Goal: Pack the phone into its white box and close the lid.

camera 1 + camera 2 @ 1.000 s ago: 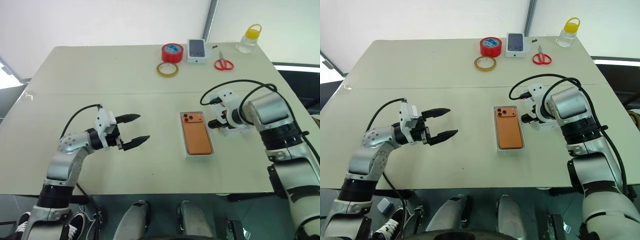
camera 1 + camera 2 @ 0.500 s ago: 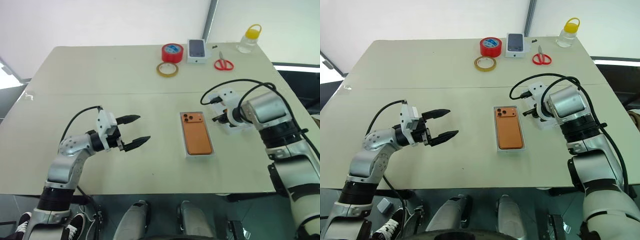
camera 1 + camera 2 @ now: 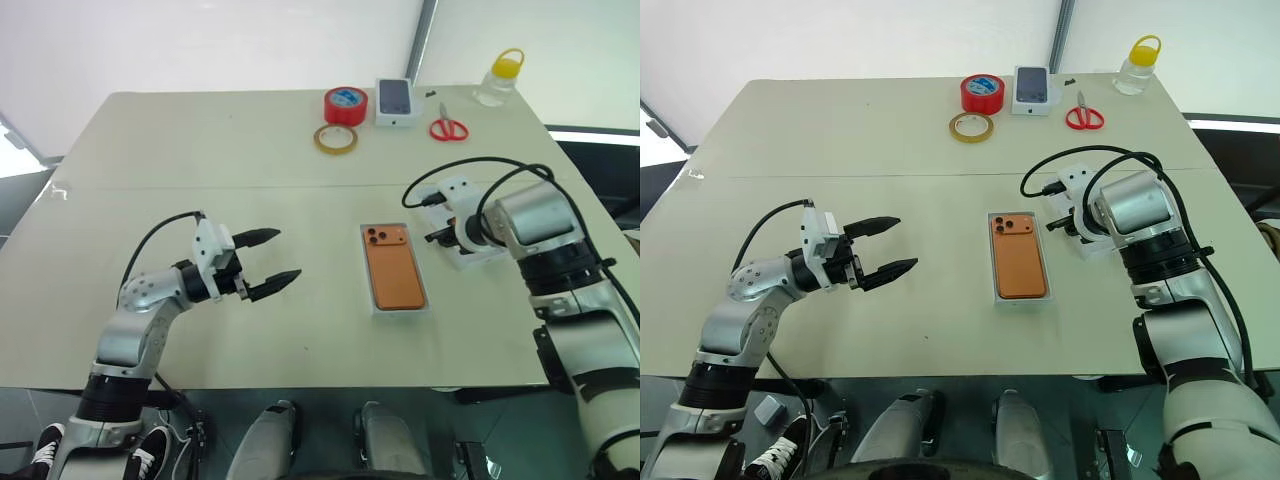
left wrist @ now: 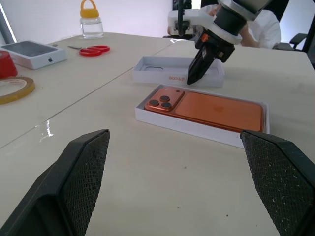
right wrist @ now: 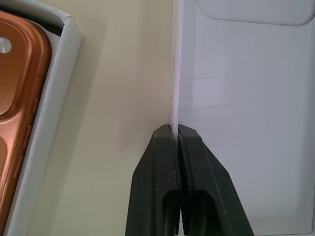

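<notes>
Phone [image 3: 393, 265] lay in white box [image 3: 372, 300]; right gripper [image 5: 175, 129] pinched lid [image 4: 162, 73] wall at box's 2 o'clock; thin grip might slip, lid tilting; left gripper [image 3: 272, 262] spread, idle

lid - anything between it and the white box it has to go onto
Nothing visible. The lid, its wall pinched by the shut right gripper, sits right beside the white box holding the phone, bare table between them. The open left gripper stands well off.

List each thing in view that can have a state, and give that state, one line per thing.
phone: lying camera side up in the white box.
lid: off, open side up on the table.
right pincer: shut on the lid's wall.
left pincer: open, empty.
bottle: capped, upright.
</notes>
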`<act>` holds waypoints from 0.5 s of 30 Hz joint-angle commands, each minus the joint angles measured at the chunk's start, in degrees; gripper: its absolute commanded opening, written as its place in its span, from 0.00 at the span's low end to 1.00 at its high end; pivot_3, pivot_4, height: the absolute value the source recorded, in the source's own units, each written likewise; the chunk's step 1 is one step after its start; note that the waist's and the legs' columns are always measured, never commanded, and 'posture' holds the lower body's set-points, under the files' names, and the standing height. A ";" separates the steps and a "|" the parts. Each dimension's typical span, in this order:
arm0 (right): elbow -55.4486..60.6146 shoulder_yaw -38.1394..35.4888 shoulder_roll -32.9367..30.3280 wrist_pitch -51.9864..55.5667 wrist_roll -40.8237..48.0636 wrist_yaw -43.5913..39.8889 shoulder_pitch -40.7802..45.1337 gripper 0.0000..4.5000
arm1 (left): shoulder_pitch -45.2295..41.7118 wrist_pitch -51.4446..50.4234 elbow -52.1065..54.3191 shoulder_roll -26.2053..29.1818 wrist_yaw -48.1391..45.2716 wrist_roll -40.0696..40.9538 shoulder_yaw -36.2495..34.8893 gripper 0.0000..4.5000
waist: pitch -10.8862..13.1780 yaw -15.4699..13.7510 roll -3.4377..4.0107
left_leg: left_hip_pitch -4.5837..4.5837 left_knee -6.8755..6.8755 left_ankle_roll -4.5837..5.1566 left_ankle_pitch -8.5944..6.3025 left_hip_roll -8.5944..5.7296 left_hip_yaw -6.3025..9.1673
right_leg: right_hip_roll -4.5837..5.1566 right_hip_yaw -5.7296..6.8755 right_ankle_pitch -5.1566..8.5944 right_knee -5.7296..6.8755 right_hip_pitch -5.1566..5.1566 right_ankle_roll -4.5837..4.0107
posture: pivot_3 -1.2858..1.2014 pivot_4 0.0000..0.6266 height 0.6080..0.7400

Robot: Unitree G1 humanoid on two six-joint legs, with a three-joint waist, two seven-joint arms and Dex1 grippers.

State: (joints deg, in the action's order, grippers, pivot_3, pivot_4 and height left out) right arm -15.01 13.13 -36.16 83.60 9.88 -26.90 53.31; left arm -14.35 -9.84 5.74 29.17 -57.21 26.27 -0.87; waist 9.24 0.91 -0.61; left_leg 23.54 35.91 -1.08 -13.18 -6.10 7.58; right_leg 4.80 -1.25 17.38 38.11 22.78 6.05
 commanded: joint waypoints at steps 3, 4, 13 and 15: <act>-0.16 -4.11 1.59 1.02 0.23 1.49 0.38 0.01 | -0.85 0.02 1.45 0.09 0.11 0.27 -0.15 1.00 | 0.00 0.10 0.00 | 0.00 -0.01 0.00 0.00 0.01 0.00 | -0.01 0.00 0.00 0.00 0.02 0.00 | 0.52 0.24 1.00; -0.72 -5.59 2.27 0.85 0.09 2.22 0.80 0.01 | -0.90 0.06 1.32 0.12 0.09 0.24 -0.19 1.00 | 0.00 0.11 0.00 | 0.00 -0.01 0.00 0.00 0.01 0.00 | -0.01 0.00 0.00 0.01 0.02 0.00 | 0.52 0.24 1.00; -2.83 -35.14 14.97 -11.17 8.28 9.67 6.85 0.01 | -1.84 -0.69 0.54 0.45 0.17 0.48 -0.88 1.00 | 0.05 0.14 0.08 | 0.00 -0.10 -0.03 0.02 0.03 -0.02 | -0.06 -0.03 -0.01 0.04 0.08 -0.01 | 0.52 0.24 1.00; 2.24 -40.35 18.49 -12.17 13.48 8.49 4.85 0.01 | -2.26 -1.43 0.86 0.32 0.71 0.84 -1.15 1.00 | 0.05 0.00 0.08 | 0.00 -0.11 -0.04 0.02 0.03 -0.01 | -0.06 -0.02 -0.01 0.03 0.08 -0.01 | 0.52 0.24 1.00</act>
State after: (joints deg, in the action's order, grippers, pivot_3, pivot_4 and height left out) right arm -18.05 -23.05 -19.27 73.07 18.74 -17.72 58.43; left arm -15.72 -11.00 5.64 29.25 -57.00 26.35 -0.90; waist 9.30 0.90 -0.53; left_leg 23.55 35.79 -1.11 -13.16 -6.07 7.57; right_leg 4.75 -1.27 17.37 38.13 22.87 6.04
